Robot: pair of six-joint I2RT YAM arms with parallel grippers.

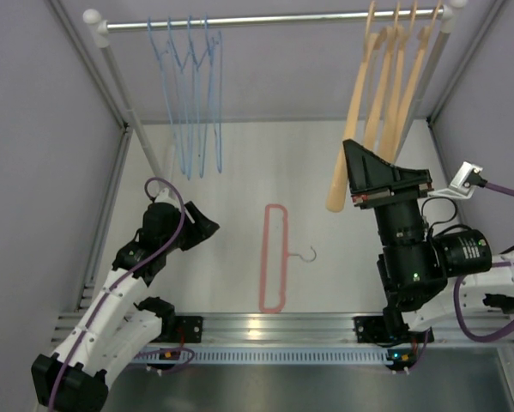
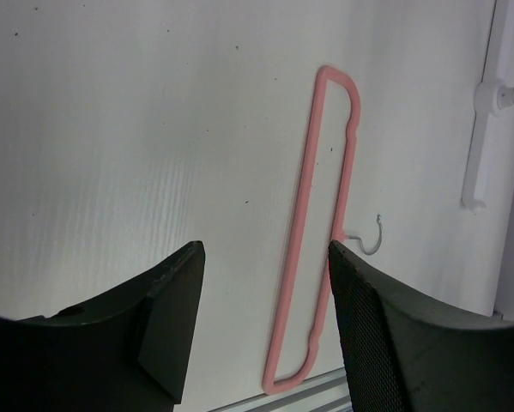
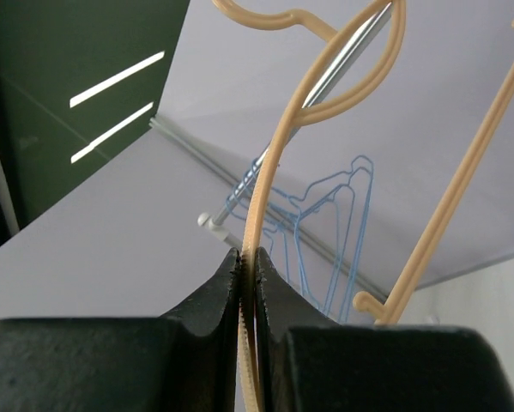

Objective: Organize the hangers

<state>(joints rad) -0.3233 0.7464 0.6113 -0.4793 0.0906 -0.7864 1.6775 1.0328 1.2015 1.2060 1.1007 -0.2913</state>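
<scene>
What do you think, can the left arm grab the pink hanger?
Probably yes. The open left gripper hangs just beside the pink hanger, which lies flat on the table with nothing between them.

Peach hanger (image 3: 263, 197) cut off below jaws, left arm (image 1: 111, 300) partly cropped

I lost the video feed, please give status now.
Left gripper open, near pink hanger lying on table. Right gripper shut on peach hanger at rail. No obstruction seen.
</scene>
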